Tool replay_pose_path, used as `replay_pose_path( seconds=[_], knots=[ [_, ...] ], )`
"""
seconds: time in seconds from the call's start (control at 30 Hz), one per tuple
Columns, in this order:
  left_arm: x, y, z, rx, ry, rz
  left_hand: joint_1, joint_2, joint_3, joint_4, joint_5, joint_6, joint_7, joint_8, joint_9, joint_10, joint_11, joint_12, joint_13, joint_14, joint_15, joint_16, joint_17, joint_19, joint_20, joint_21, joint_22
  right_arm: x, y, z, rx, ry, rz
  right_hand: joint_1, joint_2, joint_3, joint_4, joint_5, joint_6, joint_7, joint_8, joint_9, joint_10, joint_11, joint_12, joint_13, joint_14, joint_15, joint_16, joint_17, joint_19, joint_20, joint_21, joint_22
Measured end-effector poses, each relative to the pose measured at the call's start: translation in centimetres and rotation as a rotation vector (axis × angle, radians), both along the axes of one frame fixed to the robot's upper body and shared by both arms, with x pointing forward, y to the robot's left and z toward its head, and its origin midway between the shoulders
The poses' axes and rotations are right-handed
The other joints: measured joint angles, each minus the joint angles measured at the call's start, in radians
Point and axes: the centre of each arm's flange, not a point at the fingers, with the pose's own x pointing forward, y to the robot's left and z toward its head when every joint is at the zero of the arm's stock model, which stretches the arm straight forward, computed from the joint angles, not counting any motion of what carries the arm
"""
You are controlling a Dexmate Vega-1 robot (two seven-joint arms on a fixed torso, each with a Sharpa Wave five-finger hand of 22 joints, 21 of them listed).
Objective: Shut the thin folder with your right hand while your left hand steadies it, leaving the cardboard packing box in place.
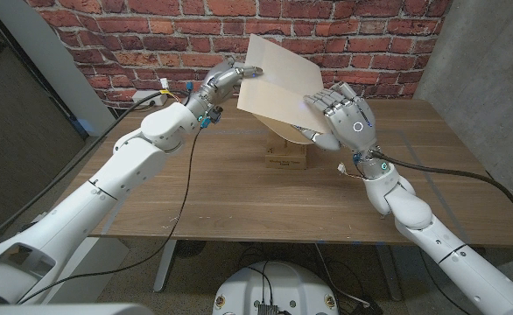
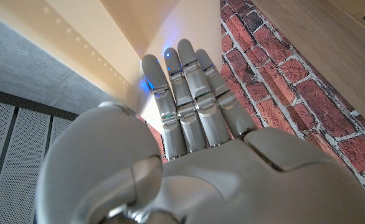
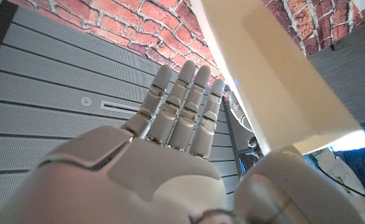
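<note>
Table: a brown wooden table [image 1: 230, 188] with a plank grain lies in front of me, before a red brick wall [image 1: 134, 39]; a grey wall panel stands at the far right.

My arms: both white arms come in from the near corners and reach toward the middle of the far side of the table, the left one trailing a black cable.

Folder: the thin cream-coloured folder [image 1: 278, 87] is held up in the air between my two hands, above the box, tilted with its broad face toward me and one corner pointing up at the brick wall. In my left wrist view its pale inner surfaces [image 2: 108, 43] meet in a fold just past my fingertips. In my right wrist view one pale flap [image 3: 276, 74] runs slantwise beside my hand.

Box: the small brown cardboard packing box [image 1: 287, 153] stands on the table under the folder's lower edge, with a printed mark on its near face; the folder hides its top.

Left hand: my left hand [image 1: 221, 80] is at the folder's left edge, fingers [image 2: 182, 93] stretched straight and close together against the folder's surface. I cannot tell whether the thumb pinches the sheet.

Right hand: my right hand [image 1: 344, 114] is at the folder's right lower edge, palm turned toward the sheet, fingers [image 3: 182, 106] extended and slightly apart. It touches or nearly touches the folder; I cannot tell whether it grips it.
</note>
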Motion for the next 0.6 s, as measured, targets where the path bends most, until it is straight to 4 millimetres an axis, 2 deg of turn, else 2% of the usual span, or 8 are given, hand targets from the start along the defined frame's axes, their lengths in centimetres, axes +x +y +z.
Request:
replay_pose_path(
  seconds=[0.13, 0.27, 0.3, 0.33, 0.47, 0.53, 0.6],
  knots=[
    [0.1, 0.2, 0.2, -0.014, -0.015, 0.001, -0.004, -0.004, 0.003, 0.003, 0.003, 0.000, 0.000, 0.000, 0.000, 0.000, 0.000, 0.000, 0.000, 0.002, -0.002, 0.000, 0.000, -0.004, -0.004, 0.000, 0.000, 0.2, -0.5, 0.1, -0.004, 0.092, 0.007, -0.076, -0.041, -0.050, -0.003, 0.030, -0.100, 0.015, -0.018, 0.000, -0.119, 0.019, 0.000, -0.025, -0.109, 0.020, -0.010, -0.035, -0.031, 0.012, -0.055, 0.000],
    [0.2, 0.4, 0.3, -0.022, -0.018, 0.002, -0.010, 0.003, 0.007, -0.001, 0.003, 0.000, 0.000, 0.000, 0.001, 0.000, 0.000, 0.000, 0.005, 0.002, -0.002, 0.000, 0.000, -0.004, -0.004, 0.000, 0.000, 0.9, -0.4, -0.2, -0.017, 0.188, 0.009, -0.119, -0.073, -0.109, -0.018, 0.053, -0.205, 0.034, -0.018, 0.000, -0.219, 0.026, 0.000, -0.047, -0.207, 0.031, -0.010, -0.070, -0.065, 0.024, -0.108, 0.000],
    [0.2, 0.5, 0.4, -0.025, -0.018, 0.003, -0.010, 0.003, 0.008, -0.001, 0.003, 0.000, 0.000, 0.000, 0.002, 0.000, 0.000, 0.000, 0.005, 0.002, -0.002, 0.000, 0.000, -0.004, -0.004, 0.000, 0.000, 1.2, -0.3, -0.3, -0.022, 0.220, 0.006, -0.127, -0.076, -0.124, -0.022, 0.057, -0.230, 0.040, -0.019, 0.000, -0.233, 0.028, 0.000, -0.052, -0.233, 0.033, -0.010, -0.078, -0.078, 0.023, -0.121, 0.000],
    [0.2, 0.5, 0.4, -0.026, -0.018, 0.004, -0.015, -0.002, 0.011, 0.002, 0.003, 0.000, 0.000, 0.000, 0.004, 0.000, 0.000, -0.002, 0.005, 0.002, -0.002, 0.000, 0.000, -0.006, -0.005, 0.004, 0.003, 0.3, -1.1, -0.1, -0.032, 0.231, -0.011, -0.131, -0.077, -0.141, -0.027, 0.057, -0.255, 0.045, -0.019, -0.001, -0.249, 0.032, 0.000, -0.057, -0.257, 0.035, -0.010, -0.086, -0.089, 0.024, -0.135, 0.000],
    [0.1, 0.6, 0.6, -0.032, -0.031, 0.001, -0.016, -0.003, 0.011, 0.003, 0.003, 0.000, -0.003, 0.000, 0.004, 0.003, -0.003, -0.008, 0.005, 0.003, -0.003, 0.000, 0.000, -0.007, -0.007, 0.005, 0.005, 0.3, -1.4, 0.0, -0.044, 0.306, -0.025, -0.144, -0.075, -0.226, -0.055, 0.073, -0.362, 0.076, -0.018, -0.003, -0.373, 0.063, 0.000, -0.085, -0.363, 0.040, -0.010, -0.132, -0.129, 0.037, -0.200, 0.000],
    [0.1, 0.6, 0.7, -0.033, -0.033, 0.000, -0.016, -0.003, 0.016, 0.004, 0.003, -0.003, -0.007, 0.001, 0.004, 0.003, -0.003, -0.008, 0.005, 0.003, -0.003, 0.000, 0.000, -0.007, -0.007, 0.005, 0.005, 0.5, -1.5, -0.1, -0.046, 0.373, -0.025, -0.144, -0.075, -0.249, -0.064, 0.074, -0.394, 0.087, -0.018, -0.003, -0.410, 0.073, 0.000, -0.093, -0.397, 0.041, -0.010, -0.146, -0.146, 0.046, -0.222, 0.000],
    [0.1, 0.6, 0.8, -0.032, -0.037, -0.002, -0.016, -0.003, 0.019, 0.003, 0.003, -0.003, -0.007, 0.001, 0.005, 0.002, -0.005, -0.008, 0.005, 0.003, -0.003, 0.000, 0.000, -0.007, -0.007, 0.005, 0.005, 0.5, -1.9, 0.2, -0.045, 0.427, -0.024, -0.150, -0.068, -0.267, -0.070, 0.078, -0.396, 0.090, -0.014, -0.003, -0.418, 0.078, 0.005, -0.099, -0.405, 0.043, -0.010, -0.156, -0.154, 0.054, -0.236, 0.004]
  ],
)
